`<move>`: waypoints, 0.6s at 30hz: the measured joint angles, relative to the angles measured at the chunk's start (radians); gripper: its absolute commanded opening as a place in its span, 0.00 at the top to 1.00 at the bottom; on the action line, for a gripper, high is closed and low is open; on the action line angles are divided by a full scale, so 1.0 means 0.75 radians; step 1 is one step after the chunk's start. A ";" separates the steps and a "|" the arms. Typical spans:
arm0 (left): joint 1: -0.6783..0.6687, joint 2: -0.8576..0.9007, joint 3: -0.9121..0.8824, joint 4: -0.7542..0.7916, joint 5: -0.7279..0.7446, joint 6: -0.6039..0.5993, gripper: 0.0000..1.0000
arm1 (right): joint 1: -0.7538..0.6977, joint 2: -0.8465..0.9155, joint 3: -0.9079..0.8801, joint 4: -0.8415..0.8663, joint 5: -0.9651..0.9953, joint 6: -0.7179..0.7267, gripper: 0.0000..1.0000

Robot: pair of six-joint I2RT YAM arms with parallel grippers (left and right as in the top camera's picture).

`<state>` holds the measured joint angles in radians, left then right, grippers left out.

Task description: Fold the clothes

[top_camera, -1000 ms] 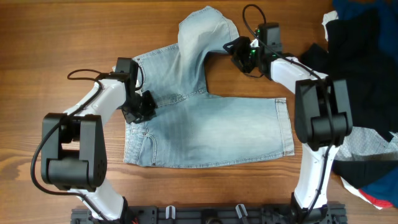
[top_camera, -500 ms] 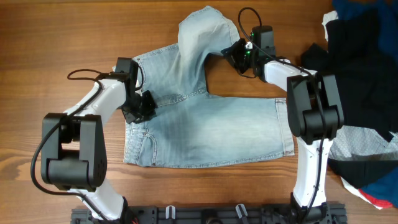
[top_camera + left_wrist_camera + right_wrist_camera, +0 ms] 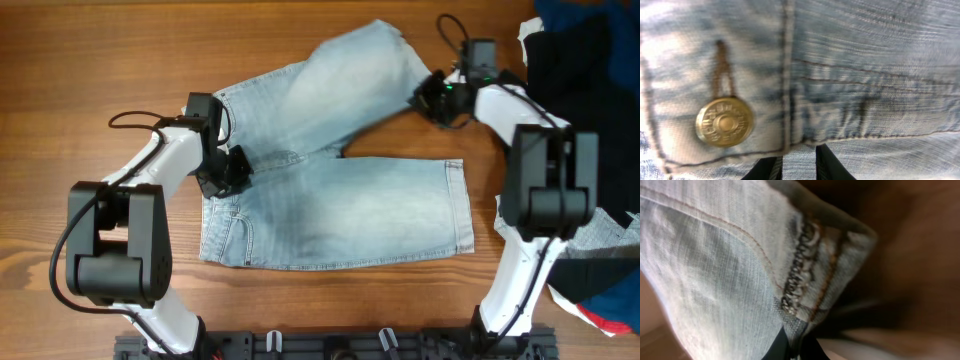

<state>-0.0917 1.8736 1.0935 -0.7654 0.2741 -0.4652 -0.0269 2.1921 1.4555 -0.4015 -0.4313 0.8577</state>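
Jeans [image 3: 330,200] lie spread on the tabletop [image 3: 100,60], waist to the left and both short legs running right. The left jaws are part open at the waistband at the garment's left side; in the left wrist view a narrow strip of denim sits between the dark fingertips [image 3: 832,165], just beside the brass button [image 3: 724,121]. The right jaws are clamped on the hem corner of the far leg [image 3: 360,75], which angles up and to the right; the right wrist view shows the stitched hem [image 3: 800,275] pinched at the fingertips [image 3: 777,347]. The near leg [image 3: 390,210] lies flat, its hem toward the right arm [image 3: 540,190]. Bare wood shows beyond the far leg, left of the waist and between the two legs. At the right edge a heap with a black garment [image 3: 575,70] and dark blue cloth [image 3: 560,12] lies close beside the right arm.
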 measured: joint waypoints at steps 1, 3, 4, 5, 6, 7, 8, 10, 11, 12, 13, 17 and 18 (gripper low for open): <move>-0.001 0.002 0.000 0.007 0.013 0.001 0.77 | -0.011 -0.017 -0.004 -0.054 0.028 -0.040 0.94; -0.001 0.004 0.001 0.009 0.021 0.000 0.77 | -0.016 -0.045 -0.008 -0.153 0.086 -0.111 0.94; -0.001 0.005 0.002 0.009 0.022 0.000 0.77 | -0.017 -0.057 -0.009 -0.199 0.119 -0.145 0.94; -0.001 0.005 0.003 0.009 0.022 0.000 0.77 | -0.018 -0.065 -0.009 -0.240 0.139 -0.167 0.95; -0.001 0.005 0.003 0.009 0.022 0.000 0.78 | -0.020 -0.074 -0.009 -0.290 0.166 -0.195 0.96; -0.001 0.005 0.003 0.009 0.022 0.000 0.77 | -0.020 -0.080 -0.009 -0.327 0.184 -0.211 0.96; -0.001 0.005 0.003 0.009 0.022 0.000 0.78 | -0.020 -0.087 -0.008 -0.369 0.204 -0.228 0.96; -0.001 0.005 0.003 0.009 0.021 0.000 0.78 | -0.020 -0.098 -0.007 -0.449 0.239 -0.249 0.96; -0.001 0.005 0.003 0.009 0.019 0.000 0.78 | -0.020 -0.102 -0.007 -0.480 0.254 -0.256 0.95; -0.001 0.005 0.003 0.008 0.017 0.000 0.78 | -0.020 -0.105 -0.006 -0.518 0.270 -0.264 0.95; -0.001 0.005 0.003 0.008 0.016 0.000 0.78 | -0.020 -0.107 -0.006 -0.542 0.281 -0.269 0.94; 0.008 0.006 0.003 0.009 0.018 0.001 0.78 | -0.020 -0.113 -0.006 -0.593 0.312 -0.282 0.91; 0.014 0.006 0.003 0.009 0.023 0.001 0.78 | -0.020 -0.113 -0.006 -0.597 0.316 -0.284 0.91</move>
<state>-0.0811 1.8782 1.0954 -0.7589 0.2916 -0.4648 -0.0422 2.1071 1.4513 -0.8494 -0.1940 0.6445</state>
